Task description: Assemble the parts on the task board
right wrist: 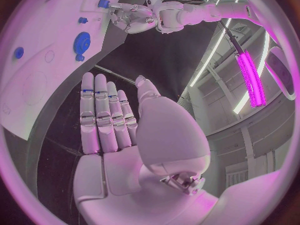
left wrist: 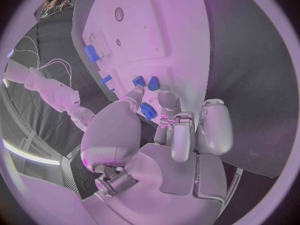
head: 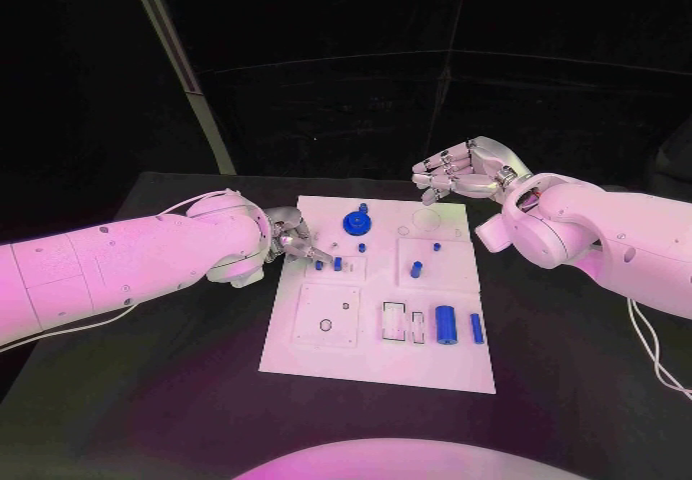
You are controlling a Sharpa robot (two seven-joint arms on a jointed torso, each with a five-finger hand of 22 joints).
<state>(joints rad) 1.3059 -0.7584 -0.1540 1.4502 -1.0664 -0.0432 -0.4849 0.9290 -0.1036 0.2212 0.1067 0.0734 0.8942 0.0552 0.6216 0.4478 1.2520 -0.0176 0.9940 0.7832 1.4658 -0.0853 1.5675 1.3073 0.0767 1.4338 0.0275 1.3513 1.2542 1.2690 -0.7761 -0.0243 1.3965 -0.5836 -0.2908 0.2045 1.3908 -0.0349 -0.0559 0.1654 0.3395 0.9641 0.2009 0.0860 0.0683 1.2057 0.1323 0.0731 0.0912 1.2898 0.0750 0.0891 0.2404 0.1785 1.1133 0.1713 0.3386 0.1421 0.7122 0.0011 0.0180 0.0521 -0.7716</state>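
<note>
The white task board [head: 378,345] lies in the middle of the black table. My left hand [head: 293,243] is at the board's left edge and holds nothing. Two short blue pegs [head: 329,265] stand on the board just beyond its fingertips. A blue gear [head: 356,220] sits near the far edge, also seen as the gear [right wrist: 82,41] in the right wrist view. My right hand [head: 464,166] hovers above the board's far right corner and holds nothing, its fingers [right wrist: 103,117] stretched out side by side.
More blue parts rest on the board: a peg [head: 415,268] at the centre right, and a long cylinder [head: 447,322] with a thinner one [head: 476,328] beside a rectangular slot [head: 394,320]. A round recess [head: 326,324] lies near the left front.
</note>
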